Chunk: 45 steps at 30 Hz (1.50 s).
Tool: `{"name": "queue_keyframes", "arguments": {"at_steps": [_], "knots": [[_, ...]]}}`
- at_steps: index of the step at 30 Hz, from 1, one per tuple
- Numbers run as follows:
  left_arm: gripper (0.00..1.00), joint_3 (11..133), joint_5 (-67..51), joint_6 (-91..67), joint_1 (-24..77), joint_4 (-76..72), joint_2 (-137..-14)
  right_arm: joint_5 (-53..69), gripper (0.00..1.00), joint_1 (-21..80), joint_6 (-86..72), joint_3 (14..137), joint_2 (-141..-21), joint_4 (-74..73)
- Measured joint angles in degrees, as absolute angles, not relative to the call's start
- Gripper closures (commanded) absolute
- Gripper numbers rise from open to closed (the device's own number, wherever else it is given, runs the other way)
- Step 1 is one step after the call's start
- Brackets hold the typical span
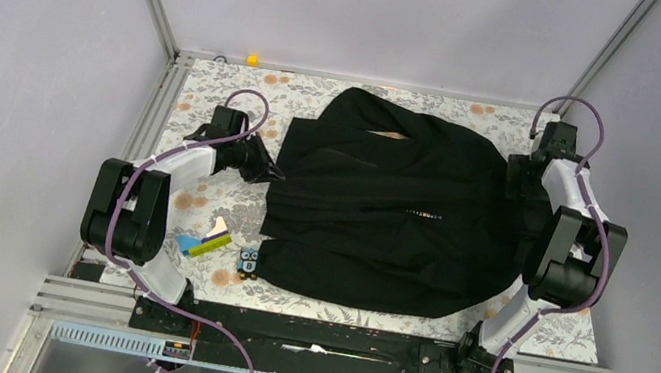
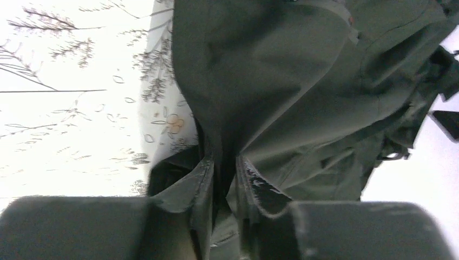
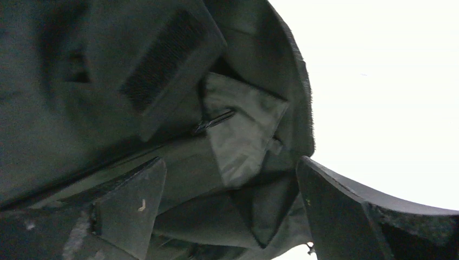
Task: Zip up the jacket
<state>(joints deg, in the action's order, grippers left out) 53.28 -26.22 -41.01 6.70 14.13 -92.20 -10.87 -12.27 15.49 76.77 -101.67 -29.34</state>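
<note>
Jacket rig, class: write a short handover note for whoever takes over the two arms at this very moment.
Left gripper: at the jacket's left edge, with folds of fabric between its fingers; I cannot tell whether it is clamped.
Right gripper: jaws wide apart at the jacket's right edge, gripping nothing.
Jacket: spread flat across the table, between the two arms.
Done: unconfirmed; no view shows how far the zipper is closed.
Left: check the zipper and finish closing it if needed.
</note>
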Motion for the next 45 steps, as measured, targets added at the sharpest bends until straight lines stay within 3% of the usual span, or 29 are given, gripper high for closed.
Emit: {"name": "queue_keyframes", "arguments": {"at_steps": [2, 4, 6, 11, 15, 26, 35, 45], "knots": [[0.51, 53.36, -24.97, -39.70, 6.55, 14.68, -92.20, -7.68, 0.00, -11.46, 11.42, 76.38, -98.83, -29.56], [0.20, 53.56, -23.68, -38.19, 6.57, 15.42, -92.09, -4.95, 0.00, -10.22, 6.28, 75.92, -94.70, -29.08], [0.02, 53.65, -22.20, -36.80, 6.79, 16.05, -91.39, -1.76, 0.00, -8.97, 0.25, 75.72, -89.62, -28.56], [0.01, 54.02, -16.91, -32.69, 7.68, 18.48, -84.75, 13.67, 0.00, -7.07, -13.26, 72.55, -73.43, -23.68], [0.01, 56.71, -13.74, -30.48, 8.32, 20.36, -75.53, 17.78, 0.00, -6.28, -17.65, 72.27, -63.99, -22.79], [0.01, 77.95, -18.57, -27.07, 11.68, 21.82, -59.68, 5.43, 0.00, -6.17, -20.75, 88.66, -54.17, -24.40], [0.01, 87.96, -19.09, -17.93, 17.80, 24.43, -51.94, -1.69, 0.00, -6.17, -21.69, 77.25, -32.45, -7.53], [0.01, 87.96, -13.23, -11.86, 20.91, 23.11, -44.25, -3.97, 0.00, -6.17, -23.44, 72.34, -32.18, -3.53]]}}
